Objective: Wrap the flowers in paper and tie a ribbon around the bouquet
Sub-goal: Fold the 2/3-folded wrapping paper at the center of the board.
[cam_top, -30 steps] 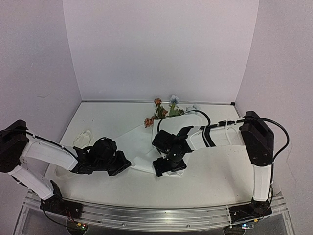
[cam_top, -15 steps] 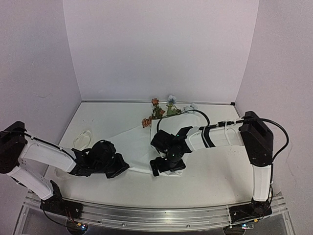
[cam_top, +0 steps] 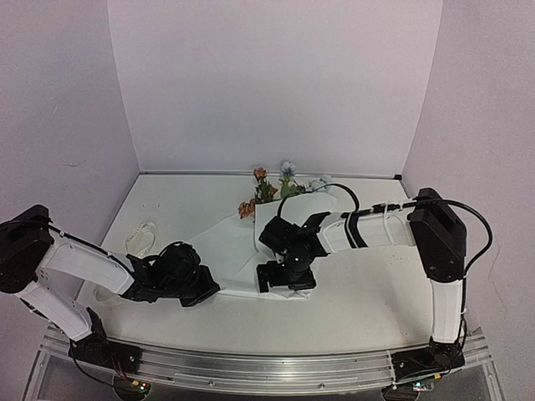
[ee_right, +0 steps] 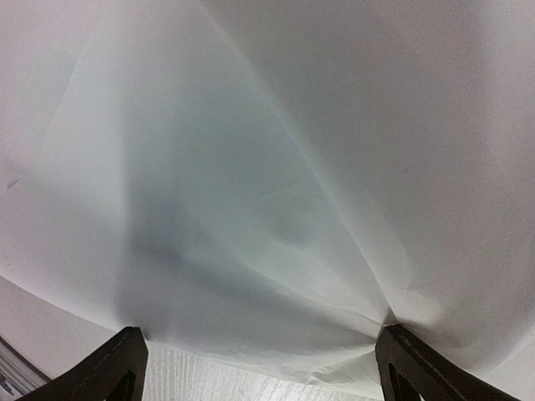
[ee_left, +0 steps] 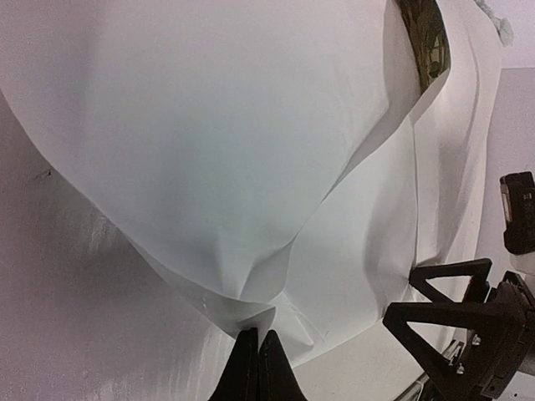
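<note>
The large, thin white paper sheet (cam_top: pixel 227 246) lies on the white counter (cam_top: pixel 359 305). The left end effector (ee_left: pixel 257 336) is pinched together on the sheet's near-left corner. The right end effector (ee_right: pixel 261 338) stands wide apart over its near edge. The small bunch of orange and pale blue flowers (cam_top: pixel 266 189) pokes out at its far edge.

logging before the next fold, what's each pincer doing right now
Left pincer: closed, pinching the paper at its edge.
Right pincer: open, holding nothing, over the paper.

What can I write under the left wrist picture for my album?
The left gripper pinches one corner of the big white paper, and the right gripper stands open nearby.
</note>
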Motion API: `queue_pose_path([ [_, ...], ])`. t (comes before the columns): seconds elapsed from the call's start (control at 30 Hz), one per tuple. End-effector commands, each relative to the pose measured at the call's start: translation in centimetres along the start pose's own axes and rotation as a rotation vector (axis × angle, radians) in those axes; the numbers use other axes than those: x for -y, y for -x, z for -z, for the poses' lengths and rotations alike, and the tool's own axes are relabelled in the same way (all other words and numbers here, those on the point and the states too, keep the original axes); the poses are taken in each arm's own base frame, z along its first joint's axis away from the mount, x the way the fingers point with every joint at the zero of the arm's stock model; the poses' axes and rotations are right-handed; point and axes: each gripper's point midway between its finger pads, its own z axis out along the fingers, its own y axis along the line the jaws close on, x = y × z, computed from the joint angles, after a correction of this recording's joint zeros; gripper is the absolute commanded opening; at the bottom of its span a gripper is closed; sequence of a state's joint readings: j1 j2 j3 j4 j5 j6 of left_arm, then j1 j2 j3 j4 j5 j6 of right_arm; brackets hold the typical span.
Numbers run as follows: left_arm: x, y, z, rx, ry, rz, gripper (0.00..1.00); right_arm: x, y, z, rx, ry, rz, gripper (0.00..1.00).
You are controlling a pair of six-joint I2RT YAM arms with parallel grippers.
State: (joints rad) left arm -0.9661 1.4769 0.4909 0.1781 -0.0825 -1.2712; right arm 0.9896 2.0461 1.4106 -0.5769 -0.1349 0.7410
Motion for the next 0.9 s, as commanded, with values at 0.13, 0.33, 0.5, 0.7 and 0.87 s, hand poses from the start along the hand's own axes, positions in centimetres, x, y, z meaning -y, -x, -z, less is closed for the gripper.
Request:
queue_pose_path([
  [0.13, 5.4, 1.4, 2.4, 0.041, -0.101, -0.131, 0.0, 3.4, -0.7, -1.4, -0.017, -0.324, 0.065, 0.98],
  [0.33, 10.6, 1.1, 3.8, 0.05, -0.262, -0.26, 0.0, 3.4, -1.3, -2.4, -0.051, -0.36, 0.066, 0.98],
  [0.5, 13.4, -0.3, 3.4, 0.0, -0.361, -0.362, 0.0, 3.5, -1.6, -1.9, -0.053, -0.343, 0.077, 0.98],
  [0.7, 13.4, -0.8, 2.1, -0.027, -0.319, -0.414, 0.0, 1.3, -1.1, -0.1, 0.007, -0.165, 0.107, 0.98],
  [0.87, 13.2, -0.8, 2.3, -0.025, -0.311, -0.447, 0.0, -0.5, -0.8, 1.6, 0.046, 0.046, 0.151, 0.98],
])
